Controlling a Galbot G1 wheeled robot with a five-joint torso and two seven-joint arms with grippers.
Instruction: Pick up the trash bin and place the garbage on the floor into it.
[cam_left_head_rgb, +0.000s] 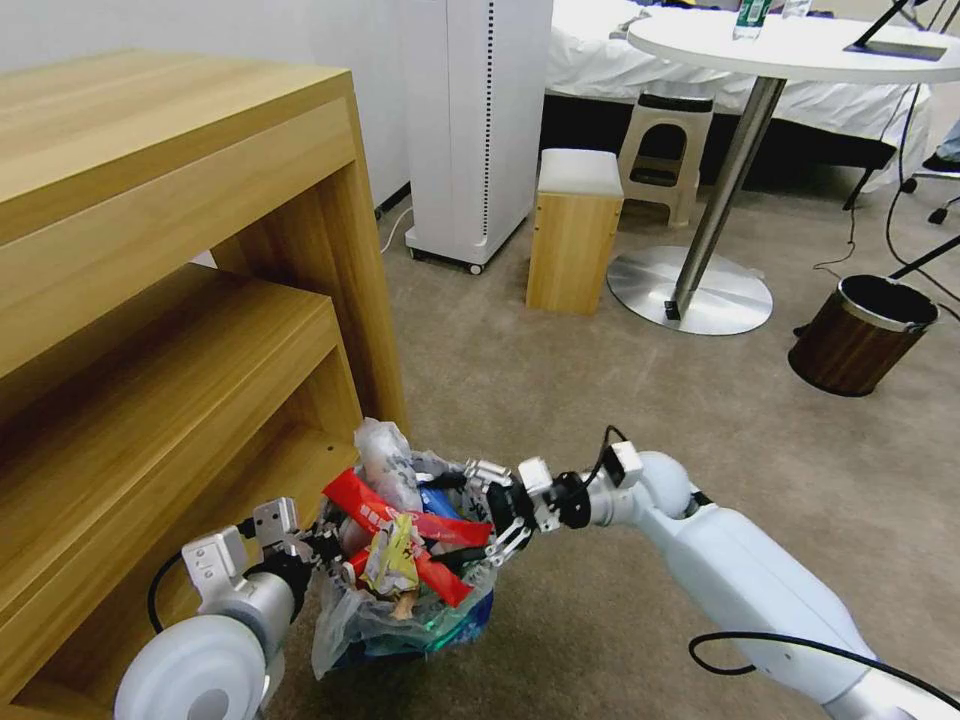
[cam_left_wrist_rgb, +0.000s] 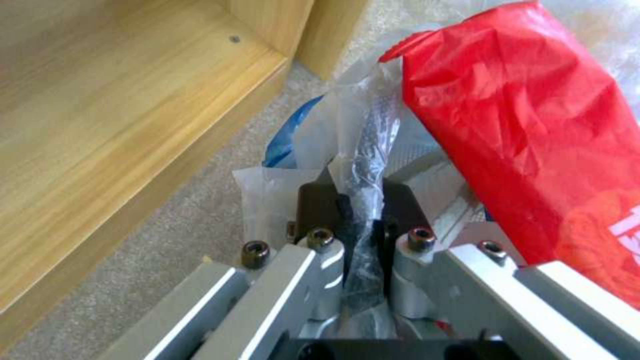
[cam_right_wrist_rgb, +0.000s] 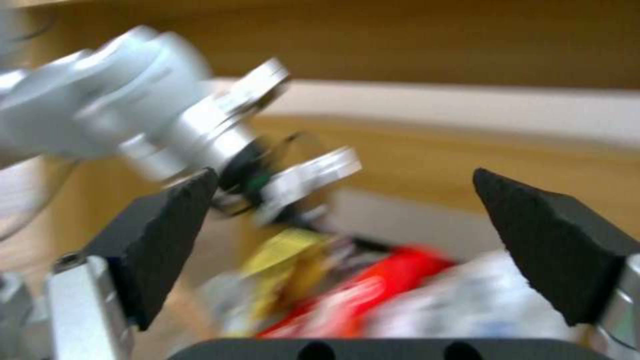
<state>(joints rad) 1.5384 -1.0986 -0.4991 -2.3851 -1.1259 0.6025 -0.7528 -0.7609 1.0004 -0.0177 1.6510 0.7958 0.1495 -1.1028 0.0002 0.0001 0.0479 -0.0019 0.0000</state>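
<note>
One trash bin (cam_left_head_rgb: 405, 610) stands on the beige carpet (cam_left_head_rgb: 600, 420) beside the foot of the light wooden shelf unit (cam_left_head_rgb: 150, 330), between the two arms. It is small and round, lined with a clear, crinkled plastic bag, with blue plastic showing near its base. The garbage (cam_left_head_rgb: 410, 530) is heaped above its rim: two long red wrappers (cam_left_head_rgb: 430, 527) crossing each other, one crumpled yellow wrapper (cam_left_head_rgb: 392, 556), and a knotted bulge of clear plastic with dark print (cam_left_head_rgb: 385, 462) standing tallest.

The left gripper (cam_left_head_rgb: 318, 545) sits at the bin's side nearest the shelf. In the left wrist view its two dark fingers (cam_left_wrist_rgb: 317, 207) are pressed together on a twisted fold of the bag (cam_left_wrist_rgb: 367, 165), with glossy red wrapper (cam_left_wrist_rgb: 527, 145) just beside them.

The right gripper (cam_left_head_rgb: 500, 515) is at the opposite side of the bin, over the rim. In the right wrist view its two black, textured, wedge-shaped pads (cam_right_wrist_rgb: 167, 235) stand spread wide apart with nothing between them, above the blurred red and yellow litter.

Farther back on the carpet are one brown wood-look bin with a metal rim (cam_left_head_rgb: 862, 335), upright; one small wooden box stool with a white top (cam_left_head_rgb: 573, 230); one beige plastic stool (cam_left_head_rgb: 665, 150); one tall white appliance (cam_left_head_rgb: 475, 125); and one round white tabletop (cam_left_head_rgb: 800, 45) on a metal pedestal with a disc base.
</note>
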